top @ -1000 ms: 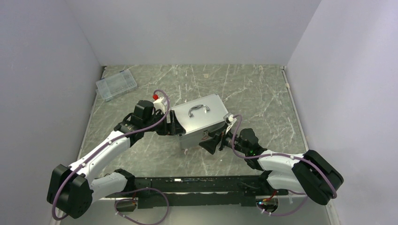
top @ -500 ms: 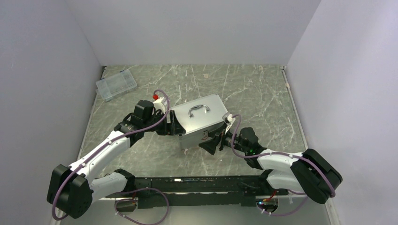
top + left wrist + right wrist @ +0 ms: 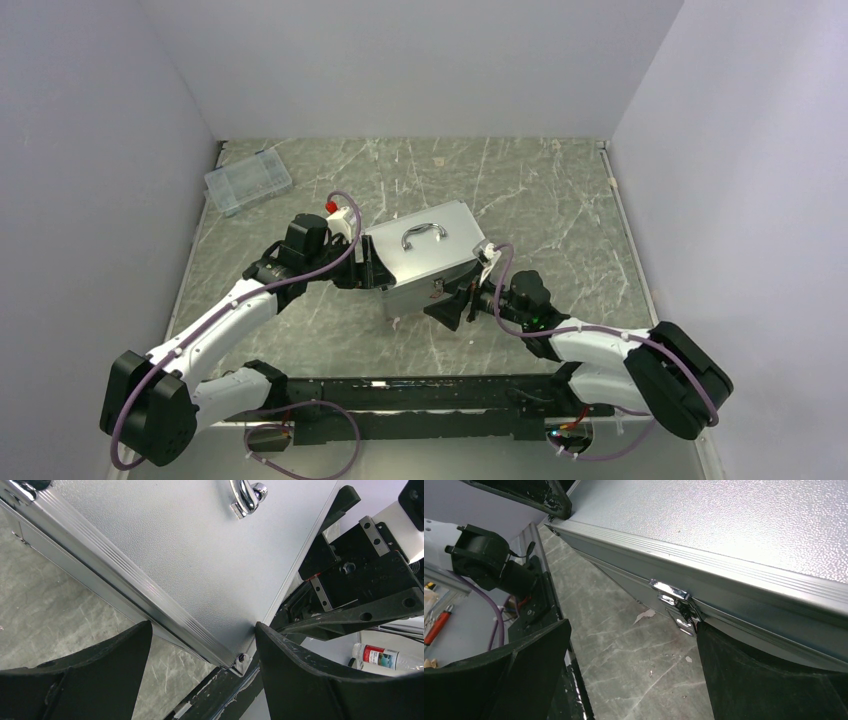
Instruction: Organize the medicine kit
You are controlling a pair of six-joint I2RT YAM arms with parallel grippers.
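The medicine kit (image 3: pixel 425 255), a silver-grey metal case with a curved handle (image 3: pixel 424 234), stands shut in the middle of the table. My left gripper (image 3: pixel 366 272) is open at the case's left end. In the left wrist view (image 3: pixel 202 647) its fingers straddle a lower corner of the case (image 3: pixel 200 555) without clamping it. My right gripper (image 3: pixel 452 303) is open at the case's front. In the right wrist view (image 3: pixel 634 650) its right finger (image 3: pixel 764 680) rests against the case front (image 3: pixel 724 540) just below the open latch (image 3: pixel 676 607). The left finger (image 3: pixel 519 675) hangs over bare table.
A clear plastic compartment box (image 3: pixel 247 180) lies at the back left corner. A small white scrap (image 3: pixel 644 615) lies on the table before the case. White walls enclose the table on three sides. A small red-labelled bottle (image 3: pixel 382 656) shows past the table edge.
My right gripper has shifted slightly along the case front toward the latch. The left arm and the case have not visibly moved.
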